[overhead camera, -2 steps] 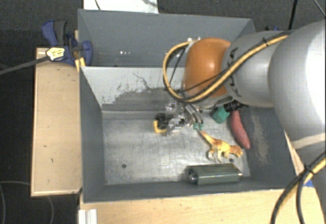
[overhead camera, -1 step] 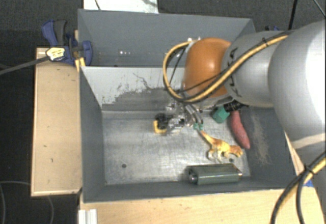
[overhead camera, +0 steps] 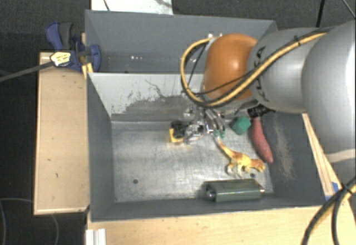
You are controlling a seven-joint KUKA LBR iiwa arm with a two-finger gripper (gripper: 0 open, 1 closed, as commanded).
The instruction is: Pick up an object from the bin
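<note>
The gripper (overhead camera: 196, 131) sits low over the floor of the bin (overhead camera: 144, 171), near the back wall. Its opening state cannot be determined. A small yellow-and-black object (overhead camera: 177, 134) lies just beside it, on its left in the camera view. To the right lie a green piece (overhead camera: 241, 125), a reddish elongated object (overhead camera: 261, 141) and an orange toy animal (overhead camera: 242, 162). A dark green cylinder (overhead camera: 232, 191) lies near the front wall.

Yellow-black toy (overhead camera: 178, 134), red tube (overhead camera: 262, 142), dark-green cylinder (overhead camera: 233, 190)

Teal block (overhead camera: 241, 125), red tube (overhead camera: 262, 142), orange toy (overhead camera: 240, 160), dark cylinder (overhead camera: 233, 190)
</note>
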